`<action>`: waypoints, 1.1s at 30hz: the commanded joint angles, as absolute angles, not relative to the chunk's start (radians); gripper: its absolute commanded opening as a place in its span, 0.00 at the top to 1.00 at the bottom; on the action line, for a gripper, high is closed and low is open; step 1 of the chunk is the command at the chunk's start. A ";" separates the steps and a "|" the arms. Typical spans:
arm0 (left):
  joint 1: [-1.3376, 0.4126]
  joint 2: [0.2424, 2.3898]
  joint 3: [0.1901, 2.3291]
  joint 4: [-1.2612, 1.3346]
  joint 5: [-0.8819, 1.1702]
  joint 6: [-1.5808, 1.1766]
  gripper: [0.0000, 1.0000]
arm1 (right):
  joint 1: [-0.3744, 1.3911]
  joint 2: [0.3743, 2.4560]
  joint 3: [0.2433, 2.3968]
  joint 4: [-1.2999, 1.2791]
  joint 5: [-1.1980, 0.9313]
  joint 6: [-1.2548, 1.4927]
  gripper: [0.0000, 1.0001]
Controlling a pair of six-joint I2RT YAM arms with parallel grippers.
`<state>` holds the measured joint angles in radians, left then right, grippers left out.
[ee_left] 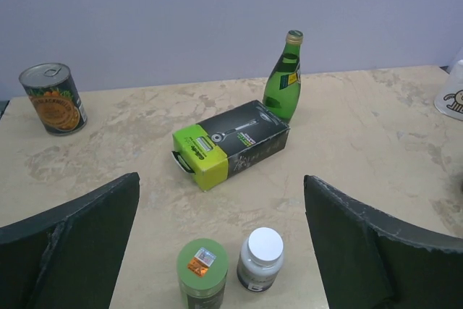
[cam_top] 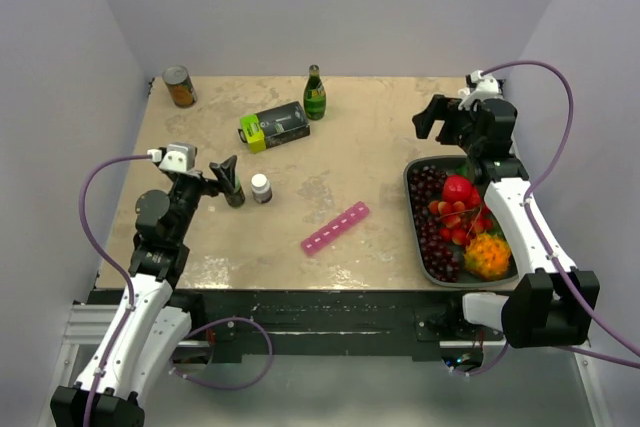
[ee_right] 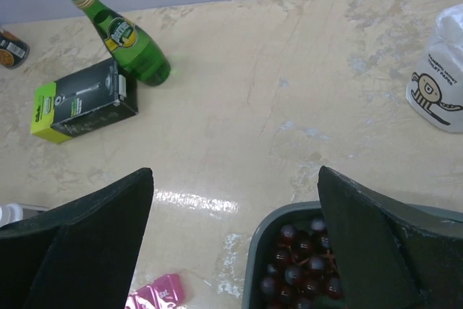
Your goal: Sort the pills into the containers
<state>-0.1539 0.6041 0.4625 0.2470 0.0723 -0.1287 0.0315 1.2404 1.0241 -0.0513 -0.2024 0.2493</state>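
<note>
The containers, a slim pink pill-organiser strip [cam_top: 336, 227], lie slantwise on the table near its front middle; one end [ee_right: 155, 296] shows at the bottom of the right wrist view. No pills show. My left gripper [cam_top: 226, 169] [ee_left: 221, 200] hangs open over the left side, above a white-capped bottle [cam_top: 261, 187] [ee_left: 260, 258] and a green-capped bottle [ee_left: 202, 274], holding nothing. My right gripper [cam_top: 436, 127] [ee_right: 235, 179] is open and empty above the far left corner of the fruit tray [cam_top: 410, 197].
The dark tray's rim [ee_right: 253, 265] holds grapes and other fruit at the right. A green and black box [cam_top: 273, 127], a green glass bottle [cam_top: 315, 94] and a tin can [cam_top: 180, 87] stand toward the back. A white bag [ee_right: 438, 81] sits at the far right.
</note>
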 commanded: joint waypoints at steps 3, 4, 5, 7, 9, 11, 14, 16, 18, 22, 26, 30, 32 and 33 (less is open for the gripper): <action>-0.173 0.617 0.512 0.262 0.103 -0.135 0.00 | 0.028 1.253 1.095 -0.032 -0.458 0.096 0.01; -0.175 0.627 0.523 0.232 0.121 -0.138 0.00 | 0.031 1.261 1.103 -0.035 -0.658 0.006 0.01; -0.175 0.633 0.543 0.215 0.133 -0.146 0.00 | 0.037 1.272 1.120 -0.046 -0.748 -0.068 0.01; -0.175 0.649 0.557 0.178 0.172 -0.156 0.00 | 0.075 1.310 1.149 -0.139 -0.894 -0.224 0.01; -0.176 0.655 0.571 0.160 0.198 -0.176 0.00 | 0.144 1.339 1.196 -0.290 -0.942 -0.443 0.01; -0.176 0.657 0.572 0.146 0.241 -0.192 0.00 | 0.223 1.391 1.257 -0.465 -0.989 -0.671 0.01; -0.178 0.670 0.575 0.134 0.293 -0.202 0.00 | 0.319 1.440 1.290 -0.725 -0.973 -1.000 0.01; -0.178 0.680 0.577 0.117 0.331 -0.201 0.00 | 0.350 1.450 1.279 -0.788 -0.966 -1.118 0.01; -0.179 0.680 0.574 0.106 0.362 -0.198 0.00 | 0.380 1.456 1.256 -0.784 -0.951 -1.138 0.01; -0.187 0.667 0.554 0.074 0.449 -0.195 0.02 | 0.406 1.445 1.227 -0.764 -0.923 -1.129 0.01; -0.212 0.664 0.509 0.104 0.570 -0.215 0.07 | 0.408 1.410 1.175 -0.785 -0.911 -1.181 0.01; -0.285 0.682 0.494 0.133 0.584 -0.230 0.08 | 0.408 1.365 1.109 -0.814 -0.933 -1.270 0.01; -0.322 0.704 0.503 0.109 0.574 -0.227 0.09 | 0.408 1.342 1.069 -0.801 -0.937 -1.275 0.01; -0.336 0.724 0.505 0.100 0.572 -0.224 0.10 | 0.408 1.335 1.057 -0.783 -0.933 -1.275 0.01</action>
<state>-0.2859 0.6865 0.4980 0.0803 0.5293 -0.2043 0.4042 1.3819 1.1076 -0.7815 -0.9085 -1.1957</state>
